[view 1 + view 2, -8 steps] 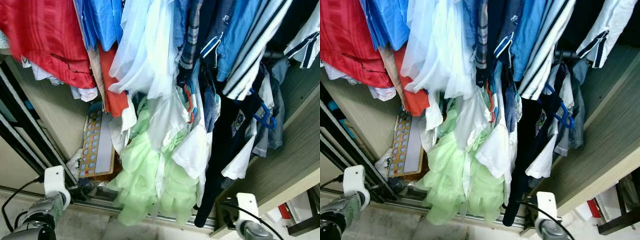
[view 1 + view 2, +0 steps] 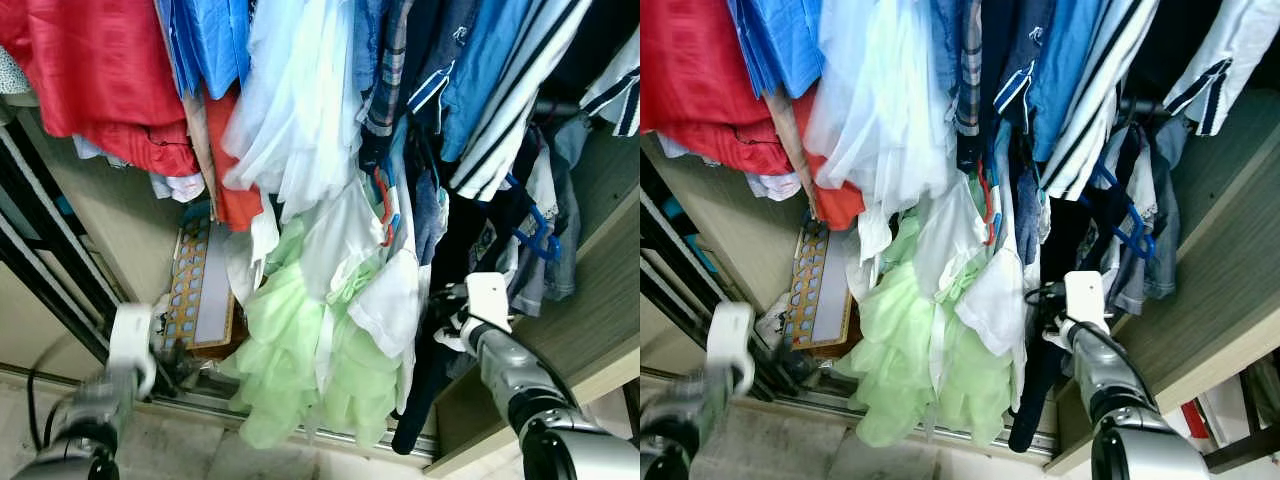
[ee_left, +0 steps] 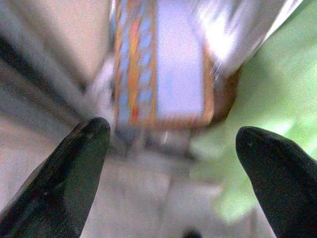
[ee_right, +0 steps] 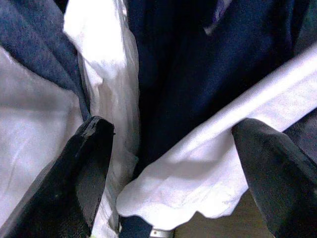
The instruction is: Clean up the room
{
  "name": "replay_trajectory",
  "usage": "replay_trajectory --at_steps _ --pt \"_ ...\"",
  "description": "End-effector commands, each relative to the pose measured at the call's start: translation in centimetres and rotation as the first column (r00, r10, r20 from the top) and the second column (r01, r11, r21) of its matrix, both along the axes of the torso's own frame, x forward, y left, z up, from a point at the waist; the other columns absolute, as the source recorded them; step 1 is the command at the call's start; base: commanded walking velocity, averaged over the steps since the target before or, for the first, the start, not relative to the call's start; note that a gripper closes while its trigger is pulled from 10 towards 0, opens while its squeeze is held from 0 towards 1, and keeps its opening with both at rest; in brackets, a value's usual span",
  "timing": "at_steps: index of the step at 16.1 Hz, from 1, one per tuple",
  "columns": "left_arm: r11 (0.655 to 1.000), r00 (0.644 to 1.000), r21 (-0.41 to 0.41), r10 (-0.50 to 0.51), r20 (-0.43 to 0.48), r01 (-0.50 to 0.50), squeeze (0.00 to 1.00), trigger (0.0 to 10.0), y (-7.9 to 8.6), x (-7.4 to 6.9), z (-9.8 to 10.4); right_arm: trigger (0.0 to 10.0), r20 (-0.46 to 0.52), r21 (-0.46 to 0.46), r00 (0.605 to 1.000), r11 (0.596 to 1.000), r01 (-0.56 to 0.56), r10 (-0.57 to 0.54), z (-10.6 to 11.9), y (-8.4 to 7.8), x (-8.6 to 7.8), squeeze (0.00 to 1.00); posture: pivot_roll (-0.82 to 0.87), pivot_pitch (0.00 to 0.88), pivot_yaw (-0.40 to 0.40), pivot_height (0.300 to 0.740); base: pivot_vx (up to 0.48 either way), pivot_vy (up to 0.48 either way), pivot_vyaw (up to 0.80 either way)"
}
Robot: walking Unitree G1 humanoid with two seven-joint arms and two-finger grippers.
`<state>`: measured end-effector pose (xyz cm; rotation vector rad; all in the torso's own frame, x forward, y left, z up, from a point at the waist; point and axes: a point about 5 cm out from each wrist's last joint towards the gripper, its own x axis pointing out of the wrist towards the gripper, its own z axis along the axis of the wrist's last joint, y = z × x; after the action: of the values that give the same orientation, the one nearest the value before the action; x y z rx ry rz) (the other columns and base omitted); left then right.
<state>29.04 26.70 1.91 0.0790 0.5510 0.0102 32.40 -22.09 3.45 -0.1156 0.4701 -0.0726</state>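
Wardrobe — hanging clothes (labels unreadable)

A wooden wardrobe wall stands behind a dark sliding-door track. Leaning against it is what looks like a colourful board with rows of blue circles, blurred in the wrist view.

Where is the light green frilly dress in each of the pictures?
Left eye view: the green dress hangs low in the middle, under the white clothes.
Right eye view: low in the middle too.
Left wrist view: a blurry green patch beside the left hand.
Right wrist view: not in it.
Shared landmark: the orange and blue board standing left of the dress.
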Motion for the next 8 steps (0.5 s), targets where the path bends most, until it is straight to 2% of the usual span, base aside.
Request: replay_trajectory --at_steps 1,3,4,5,6,7,8 --pt "0.999 0.999 0.008 -0.045 0.026 0.045 0.0 10.0 -0.5 -0.2 -0.2 10.0 0.01 0.001 1.0 1.0 0.007 -0.007 -0.1 -0.1 -0.2 0.0 0.01 0.05 -0.044 0.74 0.0 0.0 0.0" --pt "0.996 0.977 0.023 -0.09 0.196 0.087 0.0 10.0 -1.0 -0.7 0.7 10.0 0.067 0.038 0.997 0.998 -0.048 0.045 -0.3 1.1 -0.9 0.0 0.01 0.061 -0.044 0.74 0.0 0.0 0.0" --pt "0.993 0.934 0.019 -0.114 0.339 0.114 0.0 10.0 -1.8 -2.5 2.2 10.0 0.196 0.055 0.975 0.991 -0.119 0.106 1.2 2.3 -3.2 0.0 0.02 0.065 -0.046 0.74 0.0 0.0 0.0" --pt "0.992 0.919 0.027 -0.126 0.374 0.125 0.0 10.0 -2.2 -3.3 2.7 10.0 0.227 0.071 0.968 0.989 -0.127 0.108 1.8 2.6 -4.2 0.0 0.02 0.067 -0.046 0.74 0.0 0.0 0.0" --pt "0.992 0.9 0.028 -0.127 0.417 0.126 0.0 10.0 -2.9 -4.7 3.6 10.0 0.27 0.084 0.954 0.984 -0.154 0.126 2.8 3.1 -5.9 0.0 0.02 0.067 -0.046 0.74 0.0 0.0 0.0" --pt "0.996 0.889 0.007 -0.08 0.452 0.087 0.0 10.0 -3.3 -5.8 4.3 10.0 0.304 0.084 0.941 0.979 -0.184 0.151 3.8 3.5 -7.1 0.0 0.02 0.067 -0.046 0.74 0.0 0.0 0.0" --pt "0.999 0.86 -0.015 -0.034 0.508 0.049 0.0 10.0 -4.0 -6.9 5.5 10.0 0.345 0.063 0.921 0.974 -0.216 0.182 5.2 3.8 -8.3 0.0 0.02 0.062 -0.047 0.74 0.0 0.0 0.0"
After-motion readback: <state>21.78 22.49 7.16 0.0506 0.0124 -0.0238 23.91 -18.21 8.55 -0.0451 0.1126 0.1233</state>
